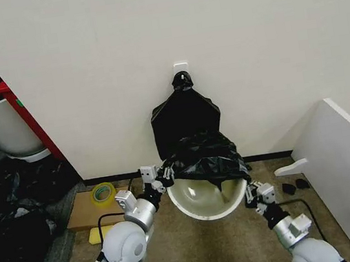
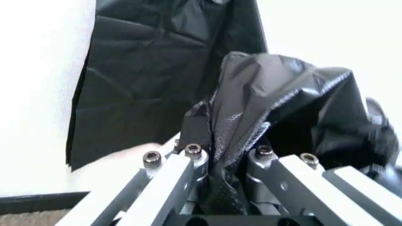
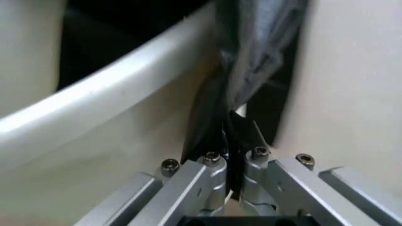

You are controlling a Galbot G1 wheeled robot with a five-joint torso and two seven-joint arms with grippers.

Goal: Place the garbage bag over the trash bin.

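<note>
Grippers are doing the stretching here: left gripper [image 1: 163, 180] pinches the garbage bag [image 1: 206, 157] at the trash bin [image 1: 207, 212]'s left rim, bag draped over the far rim, right gripper [image 1: 251, 193] pinching its right edge, presumably keeping the mouth spread.

The garbage bag [image 1: 206, 154] is thin black plastic, glossy and crinkled, with pale sheen along its folds. The trash bin [image 1: 210, 202] is smooth cream-white plastic with a soft shine on its rolled rim. The left gripper [image 2: 221, 155] and right gripper [image 3: 234, 155] have brushed silvery metal links with dark screw heads. The floor [image 1: 198, 251] looks like matt, short-piled brown carpet. The far wall [image 1: 149, 37] is matt and smooth. At the left, a tape roll [image 1: 103, 193] looks glossy yellow.
</note>
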